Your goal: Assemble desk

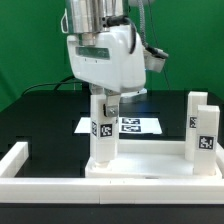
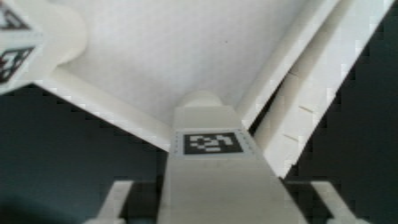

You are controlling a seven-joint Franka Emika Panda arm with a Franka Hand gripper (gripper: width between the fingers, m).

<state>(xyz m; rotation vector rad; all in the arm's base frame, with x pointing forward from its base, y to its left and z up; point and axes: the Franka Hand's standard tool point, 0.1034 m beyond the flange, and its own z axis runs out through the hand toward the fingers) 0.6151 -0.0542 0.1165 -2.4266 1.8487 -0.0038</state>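
Observation:
The white desk top [image 1: 150, 166] lies flat at the table's front, rim up. A white block leg [image 1: 103, 135] with a square tag stands upright on its corner at the exterior view's left. My gripper [image 1: 106, 100] is straight above this leg, straddling its upper end. In the wrist view the leg [image 2: 215, 150] runs between my fingers [image 2: 118, 200], and the jaws are closed on it. The desk top [image 2: 160, 50] fills the wrist view behind the leg. Two more tagged legs [image 1: 203, 128] stand upright at the exterior view's right.
The marker board [image 1: 140, 125] lies on the black table behind the desk top. A long white border rail [image 1: 18, 160] runs along the exterior view's bottom. Another tagged leg [image 2: 15, 55] shows at the wrist view's edge.

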